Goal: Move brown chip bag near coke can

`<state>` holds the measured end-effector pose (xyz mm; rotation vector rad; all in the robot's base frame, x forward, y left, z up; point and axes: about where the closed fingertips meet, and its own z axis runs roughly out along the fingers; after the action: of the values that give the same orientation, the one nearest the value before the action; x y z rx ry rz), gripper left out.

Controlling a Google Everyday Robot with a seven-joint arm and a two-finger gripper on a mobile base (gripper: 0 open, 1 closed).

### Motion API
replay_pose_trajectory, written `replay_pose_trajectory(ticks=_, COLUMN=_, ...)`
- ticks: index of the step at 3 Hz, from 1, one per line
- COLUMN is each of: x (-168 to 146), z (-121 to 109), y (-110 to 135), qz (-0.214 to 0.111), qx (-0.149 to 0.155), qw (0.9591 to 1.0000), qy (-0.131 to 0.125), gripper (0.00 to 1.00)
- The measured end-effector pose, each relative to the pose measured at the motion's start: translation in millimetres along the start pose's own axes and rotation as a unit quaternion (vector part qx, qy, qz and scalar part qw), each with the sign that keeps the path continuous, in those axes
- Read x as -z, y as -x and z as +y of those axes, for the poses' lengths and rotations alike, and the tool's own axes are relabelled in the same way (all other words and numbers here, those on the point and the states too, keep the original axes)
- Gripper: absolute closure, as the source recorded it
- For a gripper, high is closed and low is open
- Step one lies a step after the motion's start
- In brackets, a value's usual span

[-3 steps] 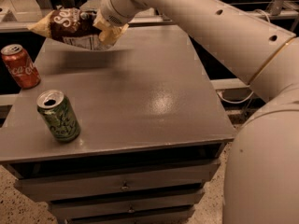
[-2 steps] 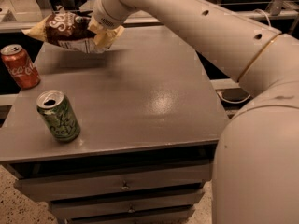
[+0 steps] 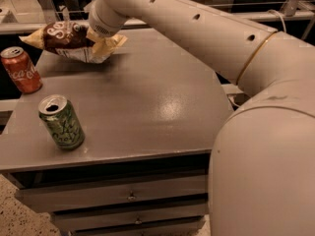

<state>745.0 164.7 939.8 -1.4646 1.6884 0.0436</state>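
Observation:
The brown chip bag point(image 3: 64, 39), dark brown with white lettering and pale yellow ends, hangs in the air over the table's far left part. My gripper point(image 3: 100, 35) is at the bag's right end, shut on it, at the tip of my white arm point(image 3: 197, 33). The coke can point(image 3: 20, 69), red with white script, stands upright at the table's left edge, below and left of the bag.
A green can point(image 3: 61, 121) with pale markings stands upright near the front left of the grey table point(image 3: 147, 92). Drawers point(image 3: 130, 195) sit under the tabletop. My white arm and body fill the right side of the view.
My gripper has carried the chip bag a little to the left, closer above the coke can. Both cans have stayed where they were.

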Motion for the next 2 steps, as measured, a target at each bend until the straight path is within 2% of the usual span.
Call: replay_pose_trajectory(ticks=2, x=-9.1, z=16.6, y=5.6, qz=0.009, qx=-0.018, qw=0.9997, qy=0.013, gripper=0.52)
